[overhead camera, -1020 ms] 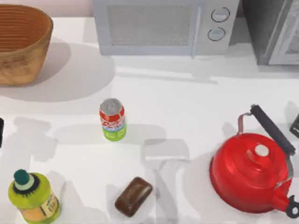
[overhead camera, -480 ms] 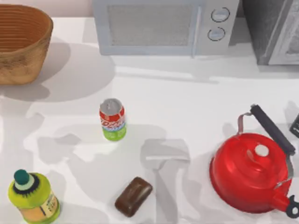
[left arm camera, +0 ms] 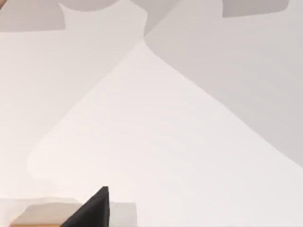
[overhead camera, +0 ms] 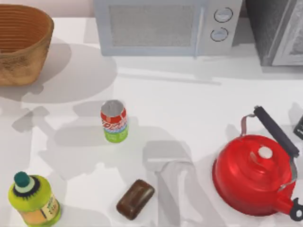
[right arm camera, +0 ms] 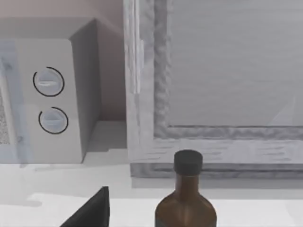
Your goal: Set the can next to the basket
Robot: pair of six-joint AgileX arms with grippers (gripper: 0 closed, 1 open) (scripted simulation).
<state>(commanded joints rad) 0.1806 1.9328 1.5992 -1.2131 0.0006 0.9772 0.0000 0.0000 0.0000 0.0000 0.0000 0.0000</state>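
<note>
The can [overhead camera: 114, 121] stands upright left of the table's middle, red with a green lower band and a silver top. Nothing touches it. The woven tan basket [overhead camera: 21, 52] sits at the far left corner, well apart from the can. A black piece of my left gripper [left arm camera: 94, 212] shows in the left wrist view over bare white table with shadows across it. In the right wrist view a black piece of my right gripper [right arm camera: 94, 210] shows, facing the microwave's knobs and a brown bottle. A dark part [overhead camera: 299, 126] at the top view's right edge belongs to the right arm.
A red kettle [overhead camera: 255, 172] with a dark handle fills the front right. A lime-green bottle [overhead camera: 33, 198] stands at the front left and a brown block [overhead camera: 135, 198] lies at the front middle. A microwave [overhead camera: 165, 26] and a grey cabinet [overhead camera: 277, 30] line the back. A brown bottle [right arm camera: 186, 203] stands before the cabinet.
The dark piece of the left arm at the top view's left edge has gone from sight. Arm shadows on the table's left have spread toward the basket. The can has not moved.
</note>
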